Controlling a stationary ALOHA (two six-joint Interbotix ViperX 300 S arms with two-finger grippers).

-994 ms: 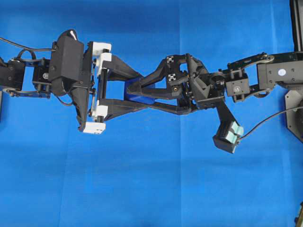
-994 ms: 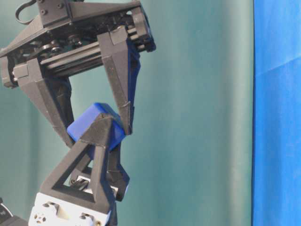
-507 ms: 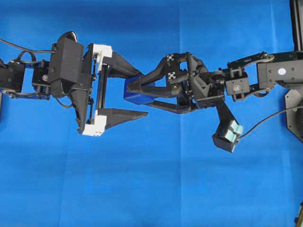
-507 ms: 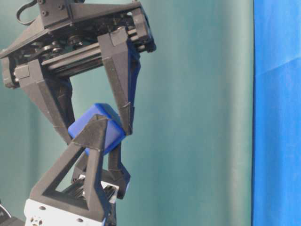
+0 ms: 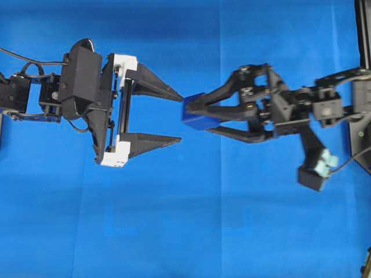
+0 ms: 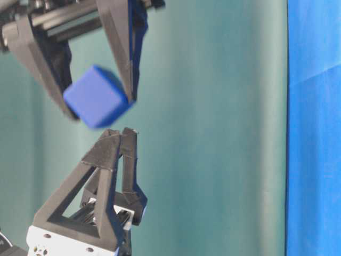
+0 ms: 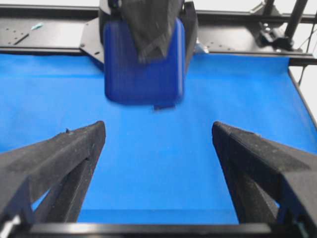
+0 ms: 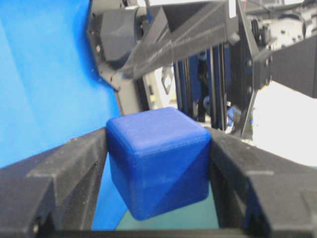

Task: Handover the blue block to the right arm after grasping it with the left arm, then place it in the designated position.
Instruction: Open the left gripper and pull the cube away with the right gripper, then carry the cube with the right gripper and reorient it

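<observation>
Overhead exterior: left gripper now spread wide and empty; right gripper clamps blue block, pulled clear — handover done, placement remains.

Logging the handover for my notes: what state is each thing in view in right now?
blue block: held in the air, clamped between the right end effector's fingers, clear of the left one.
left end effector: open, empty.
right end effector: shut on the blue block.
blue cloth: spread flat.
</observation>
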